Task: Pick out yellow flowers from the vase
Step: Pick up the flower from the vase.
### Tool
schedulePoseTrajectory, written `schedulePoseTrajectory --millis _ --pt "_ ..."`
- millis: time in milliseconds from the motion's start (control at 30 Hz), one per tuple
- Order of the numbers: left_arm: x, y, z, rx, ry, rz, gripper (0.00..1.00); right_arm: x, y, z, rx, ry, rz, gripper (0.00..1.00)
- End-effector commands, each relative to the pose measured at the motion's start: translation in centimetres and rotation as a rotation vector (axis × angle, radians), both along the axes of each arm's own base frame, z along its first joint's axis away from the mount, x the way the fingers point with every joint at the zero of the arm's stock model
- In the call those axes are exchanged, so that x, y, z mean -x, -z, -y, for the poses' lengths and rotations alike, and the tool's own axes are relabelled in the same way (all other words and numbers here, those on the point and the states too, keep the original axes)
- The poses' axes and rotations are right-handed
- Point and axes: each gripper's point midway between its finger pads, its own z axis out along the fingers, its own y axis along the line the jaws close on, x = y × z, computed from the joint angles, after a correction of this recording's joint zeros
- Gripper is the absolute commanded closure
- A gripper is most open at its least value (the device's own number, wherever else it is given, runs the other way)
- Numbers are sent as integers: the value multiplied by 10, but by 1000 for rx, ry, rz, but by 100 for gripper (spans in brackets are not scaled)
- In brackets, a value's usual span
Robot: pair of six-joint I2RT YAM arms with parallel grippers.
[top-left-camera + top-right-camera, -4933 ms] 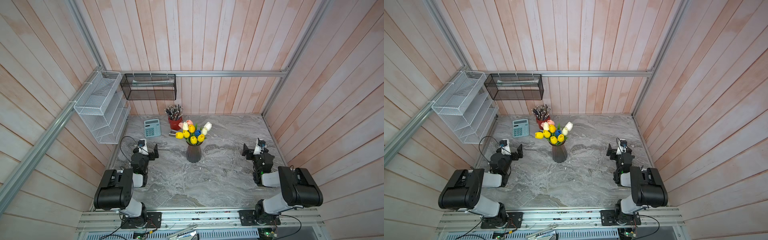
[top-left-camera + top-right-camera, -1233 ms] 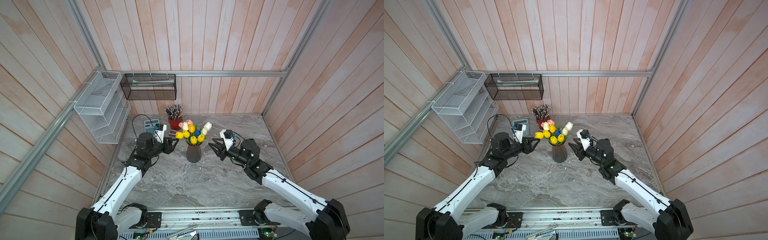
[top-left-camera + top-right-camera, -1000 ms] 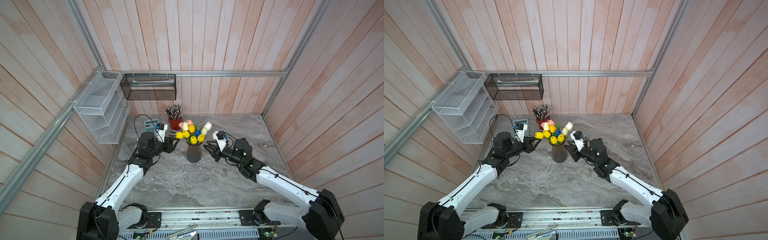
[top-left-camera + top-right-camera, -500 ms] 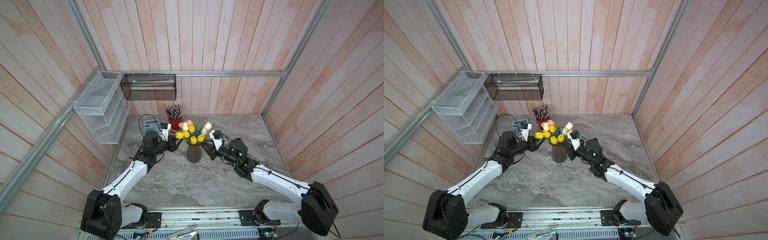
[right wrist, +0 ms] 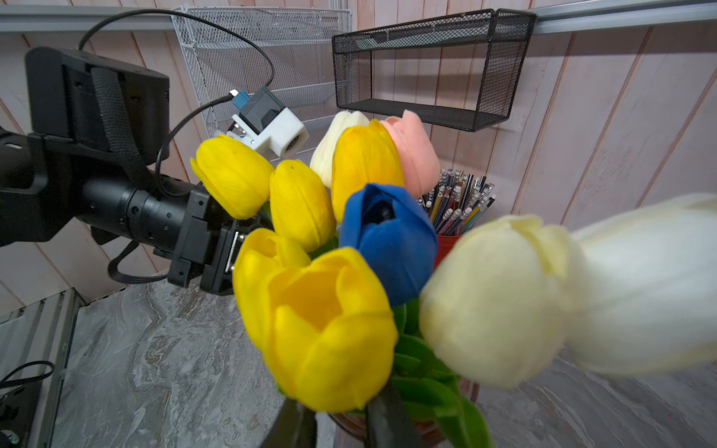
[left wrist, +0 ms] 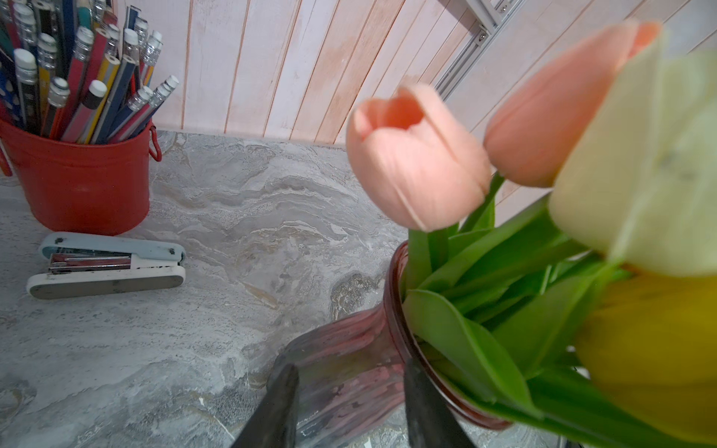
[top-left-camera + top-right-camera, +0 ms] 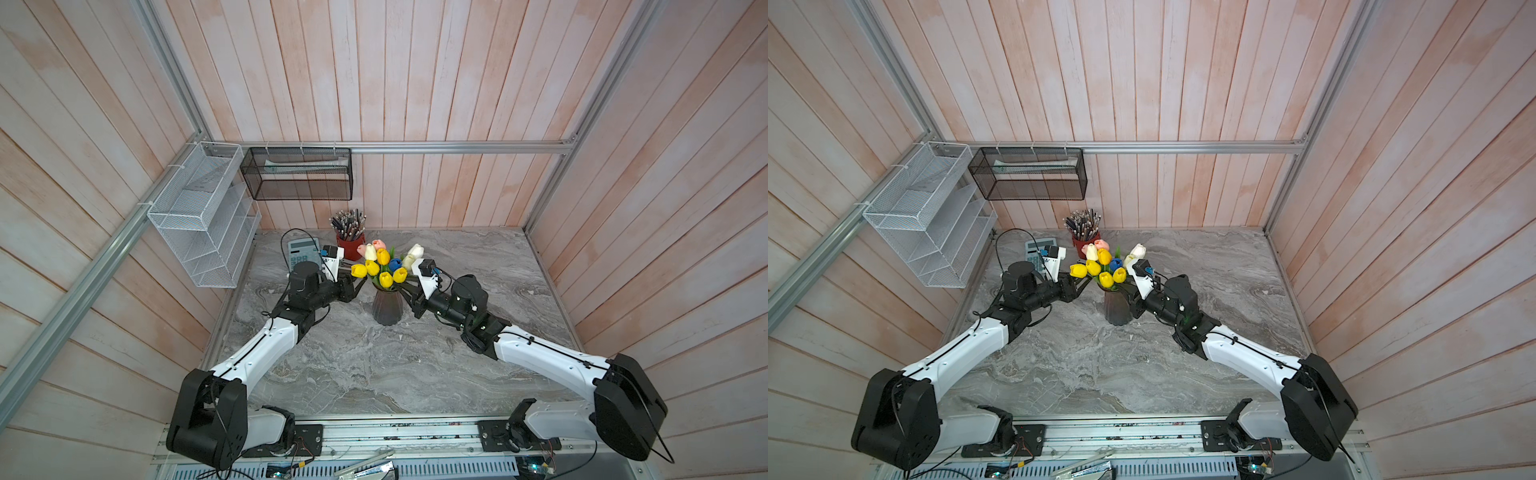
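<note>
- Now that both arms have swung in from the near corners of the counter [image 7: 374,365], the left arm [image 7: 270,336] and right arm [image 7: 536,357] flank the vase [image 7: 385,308] in both top views, so I judge picking can begin.
- All five yellow flowers [image 7: 385,279] stand in the vase, between the two arms; none is out yet.
- I see the left jaws spread, tips either side of the vase's neck just under the rim; whether they press it I cannot tell.
- I see the right jaws narrower than a second ago yet parted, directly beneath the nearest yellow head [image 5: 326,329], which hides whether a stem lies between them.
</note>
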Motion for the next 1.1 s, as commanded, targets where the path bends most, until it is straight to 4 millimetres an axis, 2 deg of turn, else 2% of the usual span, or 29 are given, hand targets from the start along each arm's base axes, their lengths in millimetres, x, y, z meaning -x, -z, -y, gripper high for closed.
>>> schedulePoseTrajectory --millis 0,367,700,1067 --pt "-1 -3 7 15 32 7 55 -7 -18 -2 -27 32 56 77" --pt "-4 -2 11 18 47 4 55 -11 -17 0 -24 63 77 84" --pt "1 -16 13 45 68 26 55 -11 -21 0 -36 62 90 96" --pt "8 -31 13 60 84 63 55 -12 -28 1 -35 68 99 100"
